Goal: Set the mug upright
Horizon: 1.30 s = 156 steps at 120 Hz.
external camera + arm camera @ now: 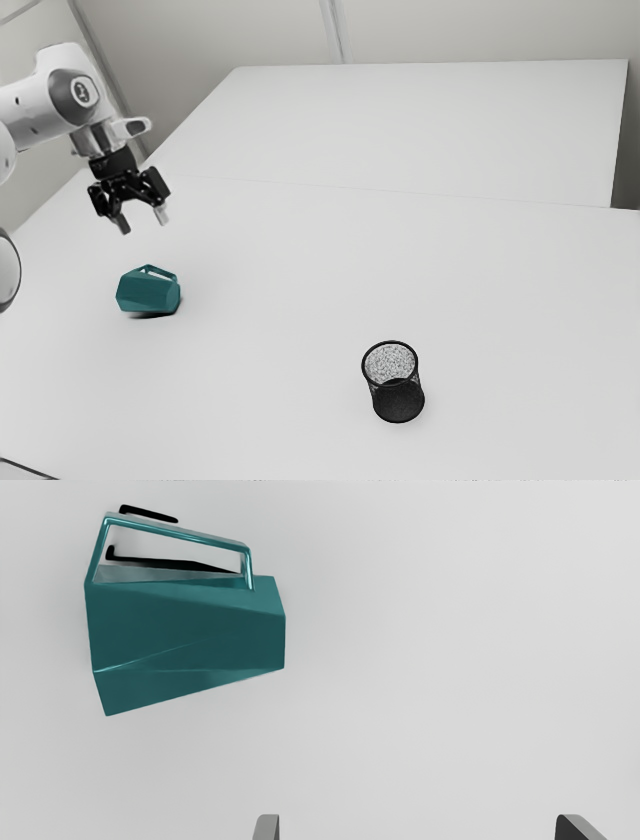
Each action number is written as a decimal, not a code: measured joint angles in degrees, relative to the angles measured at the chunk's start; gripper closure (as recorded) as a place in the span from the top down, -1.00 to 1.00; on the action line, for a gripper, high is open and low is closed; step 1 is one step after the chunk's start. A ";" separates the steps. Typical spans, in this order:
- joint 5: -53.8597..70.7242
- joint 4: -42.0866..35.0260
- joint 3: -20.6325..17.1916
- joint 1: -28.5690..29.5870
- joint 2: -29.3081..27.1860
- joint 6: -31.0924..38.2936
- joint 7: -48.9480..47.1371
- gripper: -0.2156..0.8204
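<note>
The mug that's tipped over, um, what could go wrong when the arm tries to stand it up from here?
The open gripper hangs above the table and off to one side of the mug, so coming straight down could miss it or knock it with one finger.

The handle sticks out from the body and might block a finger.

The sides are slanted and faceted, so the mug may twist or slip as it is turned.

Arm cut by exterior view's left edge; mug underside hidden.
</note>
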 joint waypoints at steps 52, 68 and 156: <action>-2.15 -13.46 4.60 1.69 -4.65 10.81 10.82 0.58; -2.38 -15.11 5.26 1.54 -4.92 15.45 14.52 0.58; -15.32 -17.05 6.79 7.33 2.42 24.19 31.13 0.58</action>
